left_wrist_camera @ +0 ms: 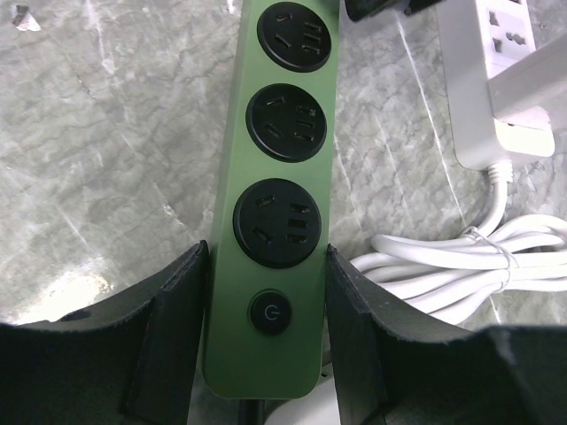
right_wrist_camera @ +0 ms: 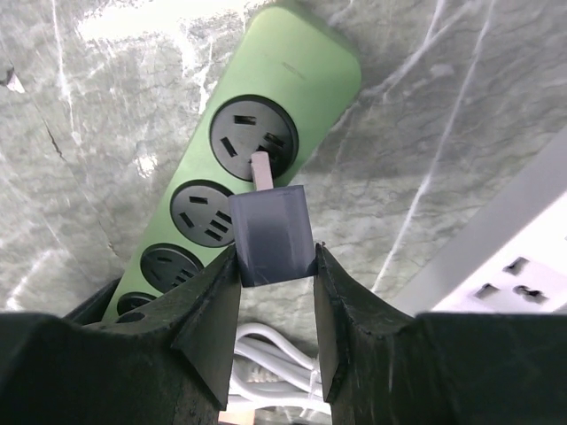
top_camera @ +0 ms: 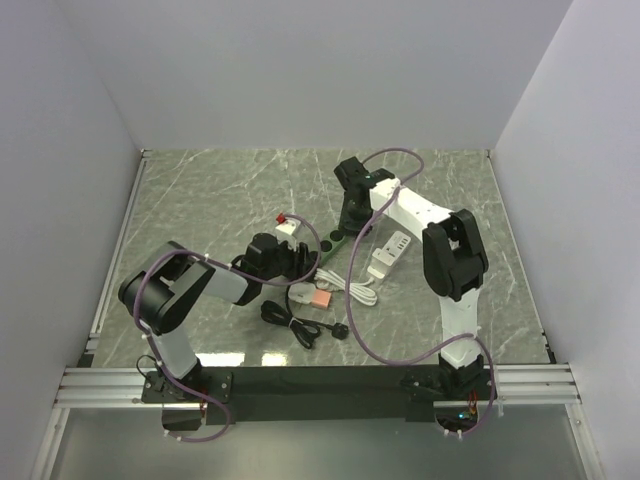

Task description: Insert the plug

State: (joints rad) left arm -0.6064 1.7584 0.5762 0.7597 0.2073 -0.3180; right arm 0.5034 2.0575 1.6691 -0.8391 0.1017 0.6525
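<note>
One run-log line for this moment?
left gripper: grips green power strip | right gripper: grips grey square plug | prong at end socket

Held the left arm [top_camera: 165, 300] folded at the elbow above the worktop's near edge, forearm stretched rightward toward the middle. Kept the left gripper [left_wrist_camera: 266, 292] low, jaws partly closed and pressing both long sides of the green power strip [left_wrist_camera: 282, 115]. Held the right arm [top_camera: 452, 262] upright from the near edge, forearm angled leftward toward the far edge, wrist bent downward. Pinched the grey plug [right_wrist_camera: 271, 232] between both pads of the right gripper [right_wrist_camera: 273, 266].
</note>
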